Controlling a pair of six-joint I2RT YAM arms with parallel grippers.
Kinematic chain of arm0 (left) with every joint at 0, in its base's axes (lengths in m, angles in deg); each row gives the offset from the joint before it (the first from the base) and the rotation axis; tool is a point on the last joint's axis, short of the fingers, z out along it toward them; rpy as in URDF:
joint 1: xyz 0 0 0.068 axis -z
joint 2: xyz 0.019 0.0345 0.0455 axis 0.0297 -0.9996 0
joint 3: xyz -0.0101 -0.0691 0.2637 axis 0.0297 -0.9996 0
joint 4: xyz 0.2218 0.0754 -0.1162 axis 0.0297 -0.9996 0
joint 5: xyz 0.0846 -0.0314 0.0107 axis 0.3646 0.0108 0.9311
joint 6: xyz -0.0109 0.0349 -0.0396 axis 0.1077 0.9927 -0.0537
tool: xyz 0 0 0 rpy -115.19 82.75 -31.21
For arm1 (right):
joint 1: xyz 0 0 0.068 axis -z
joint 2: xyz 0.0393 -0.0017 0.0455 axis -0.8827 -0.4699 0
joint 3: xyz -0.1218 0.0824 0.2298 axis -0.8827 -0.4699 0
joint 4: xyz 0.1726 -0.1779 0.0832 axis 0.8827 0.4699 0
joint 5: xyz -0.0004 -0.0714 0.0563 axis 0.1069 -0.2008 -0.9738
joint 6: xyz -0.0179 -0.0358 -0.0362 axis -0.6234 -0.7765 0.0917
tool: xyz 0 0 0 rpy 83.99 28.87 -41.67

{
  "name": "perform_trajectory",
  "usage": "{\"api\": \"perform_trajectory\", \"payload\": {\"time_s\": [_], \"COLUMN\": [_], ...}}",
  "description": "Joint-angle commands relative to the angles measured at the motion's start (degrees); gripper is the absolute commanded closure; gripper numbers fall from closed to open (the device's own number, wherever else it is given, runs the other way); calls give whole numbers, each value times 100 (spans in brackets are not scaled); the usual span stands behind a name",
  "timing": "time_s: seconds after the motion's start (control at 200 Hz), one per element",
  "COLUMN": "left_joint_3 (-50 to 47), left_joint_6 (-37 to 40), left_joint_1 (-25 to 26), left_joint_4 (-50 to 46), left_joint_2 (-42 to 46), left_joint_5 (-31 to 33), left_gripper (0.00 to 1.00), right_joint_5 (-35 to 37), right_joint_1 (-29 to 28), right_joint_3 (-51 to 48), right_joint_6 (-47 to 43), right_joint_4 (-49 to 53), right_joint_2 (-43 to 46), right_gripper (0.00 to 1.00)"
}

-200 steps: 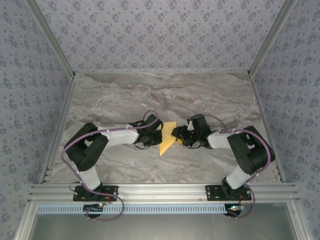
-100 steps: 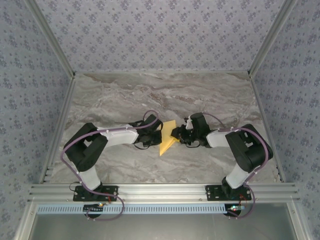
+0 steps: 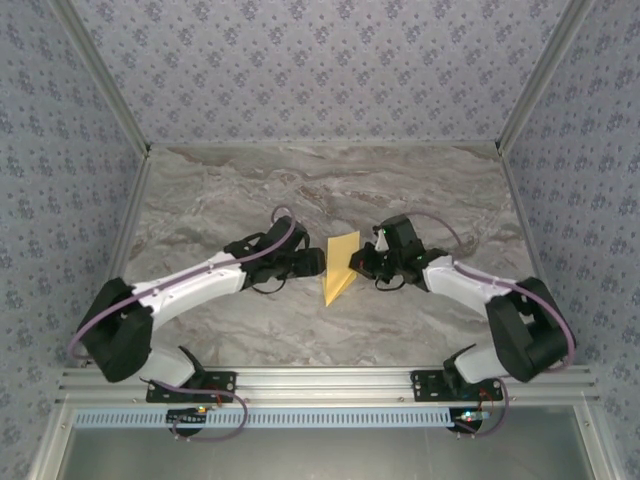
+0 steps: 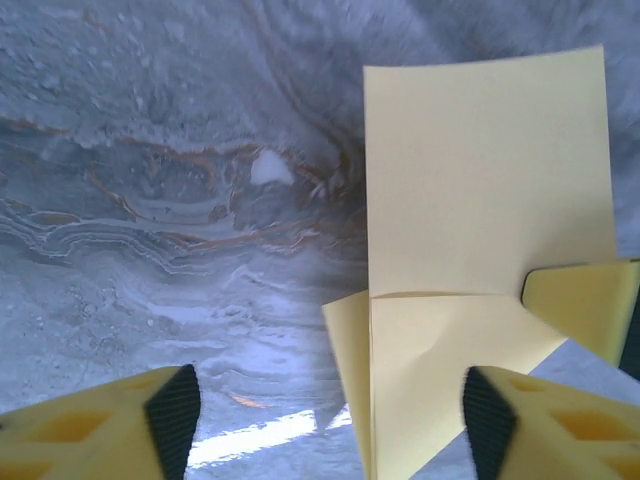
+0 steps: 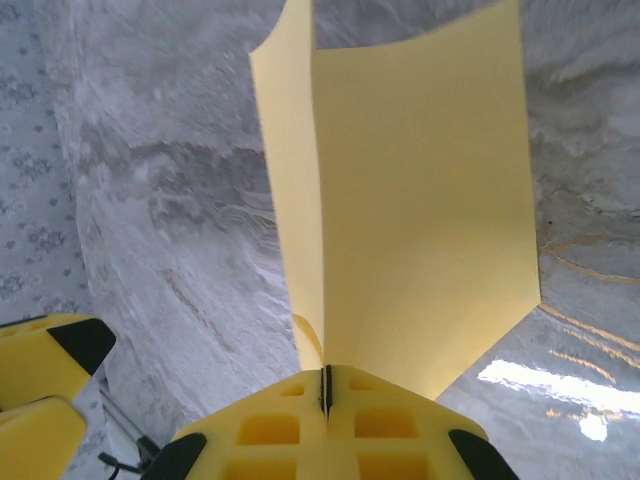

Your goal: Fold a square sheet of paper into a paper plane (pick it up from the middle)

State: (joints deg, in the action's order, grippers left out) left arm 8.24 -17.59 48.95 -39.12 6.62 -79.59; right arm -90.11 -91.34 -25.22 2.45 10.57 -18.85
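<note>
Paper (image 3: 340, 265) sits mid-table between the two wrists, already creased lengthwise into a narrow shape with a pointed near end. The right gripper (image 3: 360, 262) has it. In the right wrist view its fingers (image 5: 275, 405) are pressed fully together on the sheet's lower edge, right at the crease. The sheet stands up away from them, with one flap folded off to the side. That pinch at the fold line probably keeps the crease aligned while the other arm works.

The left gripper (image 3: 320, 262) stands wide open and holds nothing. In its own view the fingers (image 4: 175, 415) straddle the near corner of the sheet without closing on it, and the right gripper's tip lies just at the sheet's edge. This stance suggests a regrip or a pressing pass along a flap.

Whether the pointed end rests on the table (image 3: 220, 200) cannot be told. The free long edge and far corners are unsupported and could sag or twist. The marble surface stretches away on every side, with the walls (image 3: 300, 70) well apart. Only the two grippers crowd each other.
</note>
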Motion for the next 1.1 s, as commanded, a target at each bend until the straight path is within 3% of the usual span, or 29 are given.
{"api": "perform_trajectory", "payload": {"time_s": [0.0,0.305,0.515,0.645,0.994,1.094], "left_joint_3": [-124,-626,-1056,-1304,-1923,-1862], "left_joint_6": [245,717,1516,2129,3515,3663], "left_joint_1": [-28,-21,215,465,1053,1129], "left_joint_4": [115,791,1744,2430,4965,5300], "left_joint_2": [452,1023,840,538,-699,-1063], "left_joint_5": [178,26,-118,-64,-146,-134], "left_gripper": [20,9,1,1,8,10], "right_joint_5": [876,2502,2486,2433,1950,1764], "right_joint_1": [-147,-802,-702,-558,-150,-71], "right_joint_3": [333,1212,648,225,22,59], "right_joint_6": [-98,556,1812,2513,3101,3174], "right_joint_4": [1234,2203,1643,1361,1692,1730], "right_joint_2": [438,658,393,321,134,58], "right_gripper": [99,98,100,100,100,100]}}
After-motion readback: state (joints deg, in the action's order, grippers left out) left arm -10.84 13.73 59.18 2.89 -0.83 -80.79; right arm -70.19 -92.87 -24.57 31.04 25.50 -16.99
